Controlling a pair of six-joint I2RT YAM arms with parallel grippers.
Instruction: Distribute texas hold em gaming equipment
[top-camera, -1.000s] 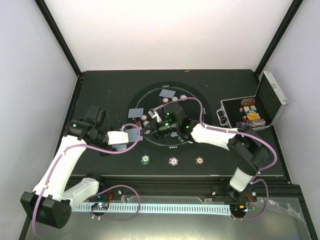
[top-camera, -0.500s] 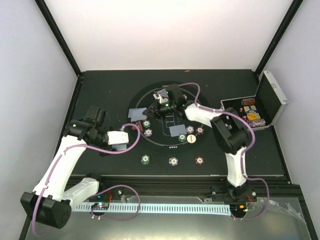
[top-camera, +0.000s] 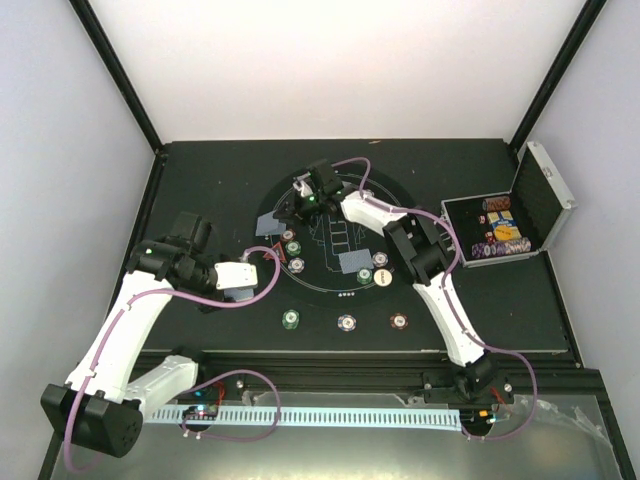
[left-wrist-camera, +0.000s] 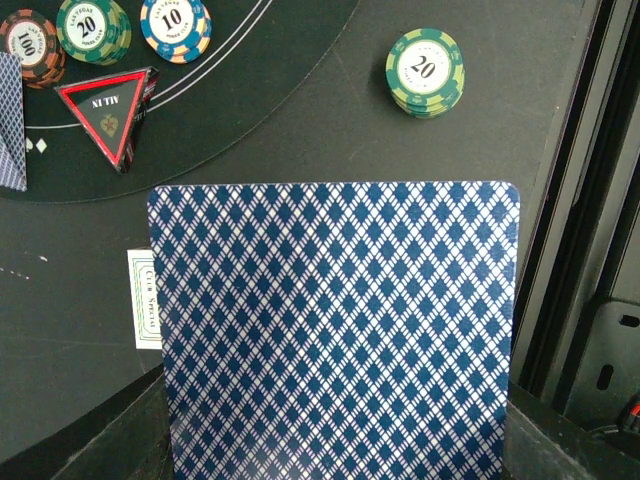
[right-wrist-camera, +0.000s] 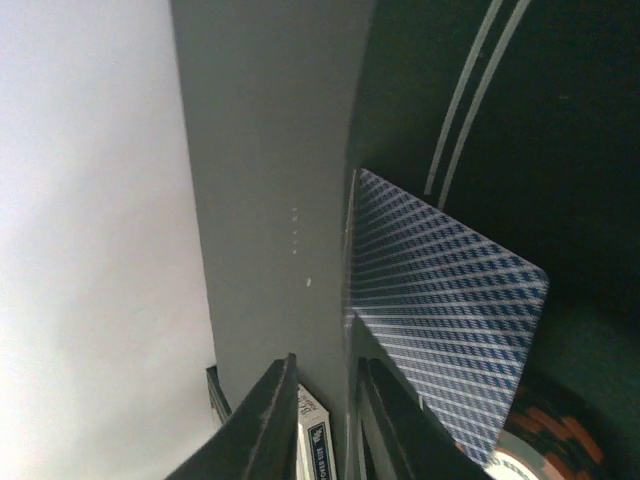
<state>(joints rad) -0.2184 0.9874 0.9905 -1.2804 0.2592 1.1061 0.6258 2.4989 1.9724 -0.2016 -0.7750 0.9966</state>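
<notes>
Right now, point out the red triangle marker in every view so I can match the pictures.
Top external: red triangle marker left of centre, at the mat's white ring line.
Left wrist: upper left, on that ring line.
Right wrist: not in it.
Shared landmark: the ring line, running down the upper right of the right wrist view.

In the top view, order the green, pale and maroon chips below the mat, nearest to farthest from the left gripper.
1. Green chip, right of the left gripper.
2. Pale chip, middle of row.
3. Maroon chip, right end.
</notes>
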